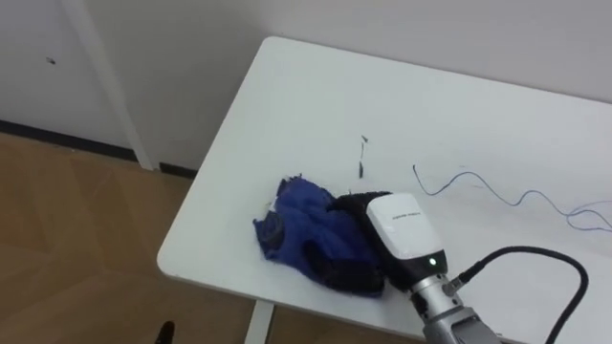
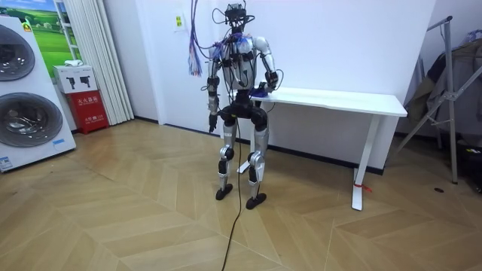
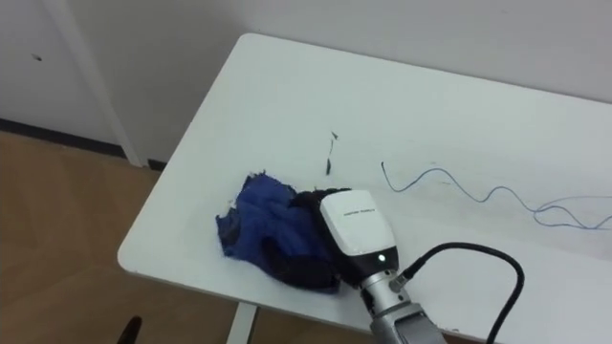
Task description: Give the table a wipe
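Observation:
A crumpled blue cloth (image 1: 292, 225) lies near the front left corner of the white table (image 1: 316, 86). My right hand (image 1: 368, 239) comes in from the lower right and rests on the cloth's right part, its dark fingers curled down into the folds. A short dark mark (image 1: 362, 158) sits on the tabletop just behind the cloth. A thin blue scribbled line (image 1: 478, 186) runs off to the right. In the room view I stand at the table's left end (image 2: 279, 92), and my left hand (image 2: 212, 120) hangs by my side.
The table's front edge and left corner are close to the cloth, with wood floor (image 1: 76, 248) below. A white wall (image 1: 172, 57) lies behind. In the room view, washing machines (image 2: 26, 98) and a red box (image 2: 89, 109) stand on the left, a metal rack (image 2: 452, 90) on the right.

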`<state>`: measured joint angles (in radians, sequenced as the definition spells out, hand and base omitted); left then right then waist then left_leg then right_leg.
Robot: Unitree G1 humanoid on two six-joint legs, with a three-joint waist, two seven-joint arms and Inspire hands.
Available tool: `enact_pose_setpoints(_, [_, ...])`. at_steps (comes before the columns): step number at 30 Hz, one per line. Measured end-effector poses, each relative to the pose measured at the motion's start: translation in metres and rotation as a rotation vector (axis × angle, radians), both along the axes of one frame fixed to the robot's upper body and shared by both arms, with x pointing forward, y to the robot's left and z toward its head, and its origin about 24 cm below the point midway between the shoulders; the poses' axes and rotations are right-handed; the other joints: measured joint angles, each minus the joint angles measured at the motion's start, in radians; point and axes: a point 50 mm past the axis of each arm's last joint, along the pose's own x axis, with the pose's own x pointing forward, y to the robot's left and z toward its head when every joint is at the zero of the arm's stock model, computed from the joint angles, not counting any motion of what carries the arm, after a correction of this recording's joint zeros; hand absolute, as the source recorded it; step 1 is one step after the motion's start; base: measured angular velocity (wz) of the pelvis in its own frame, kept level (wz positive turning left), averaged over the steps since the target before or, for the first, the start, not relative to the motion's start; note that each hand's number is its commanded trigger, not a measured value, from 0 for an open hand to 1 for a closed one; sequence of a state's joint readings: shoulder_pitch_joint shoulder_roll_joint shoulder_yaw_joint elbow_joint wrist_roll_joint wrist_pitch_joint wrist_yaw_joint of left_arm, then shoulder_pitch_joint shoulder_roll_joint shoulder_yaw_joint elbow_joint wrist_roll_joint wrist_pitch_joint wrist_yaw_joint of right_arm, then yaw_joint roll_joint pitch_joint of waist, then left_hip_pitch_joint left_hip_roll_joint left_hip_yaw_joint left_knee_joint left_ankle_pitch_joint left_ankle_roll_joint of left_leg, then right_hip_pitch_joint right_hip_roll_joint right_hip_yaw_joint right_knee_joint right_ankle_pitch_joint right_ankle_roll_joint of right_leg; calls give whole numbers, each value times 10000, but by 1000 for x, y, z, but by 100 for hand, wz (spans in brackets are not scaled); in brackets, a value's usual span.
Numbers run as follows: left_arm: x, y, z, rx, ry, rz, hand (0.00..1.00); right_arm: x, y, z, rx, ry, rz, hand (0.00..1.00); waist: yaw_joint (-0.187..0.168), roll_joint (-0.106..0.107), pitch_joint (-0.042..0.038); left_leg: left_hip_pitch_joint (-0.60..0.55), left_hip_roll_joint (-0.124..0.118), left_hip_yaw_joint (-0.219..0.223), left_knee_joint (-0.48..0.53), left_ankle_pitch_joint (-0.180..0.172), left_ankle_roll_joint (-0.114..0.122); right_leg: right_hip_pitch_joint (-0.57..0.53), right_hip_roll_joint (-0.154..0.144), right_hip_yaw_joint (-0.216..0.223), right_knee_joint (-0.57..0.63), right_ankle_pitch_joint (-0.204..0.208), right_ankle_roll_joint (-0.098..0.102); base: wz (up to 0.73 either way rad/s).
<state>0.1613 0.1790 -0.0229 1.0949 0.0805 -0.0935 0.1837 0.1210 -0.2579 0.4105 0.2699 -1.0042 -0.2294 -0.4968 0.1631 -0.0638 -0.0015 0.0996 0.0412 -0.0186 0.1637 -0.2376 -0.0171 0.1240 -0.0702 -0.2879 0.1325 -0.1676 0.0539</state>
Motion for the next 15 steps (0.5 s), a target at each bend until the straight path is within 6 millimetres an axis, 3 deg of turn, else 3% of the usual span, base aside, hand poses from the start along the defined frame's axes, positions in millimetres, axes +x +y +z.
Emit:
enact_pose_setpoints(11, [-11, -3, -2, 5, 245, 137, 0, 2, -3, -1, 477, 266, -363, 100, 32, 43, 18, 118, -11, -99, 22, 1, 0, 170, -16, -134, 23, 0, 0, 1])
enact_pose_setpoints(15, [-13, -4, -3, -20, 377, 178, 0, 11, -2, -1, 784, 694, -527, 100, 157, 49, 21, 160, -10, -78, 38, 4, -3, 204, -15, -130, 28, 0, 1, 0])
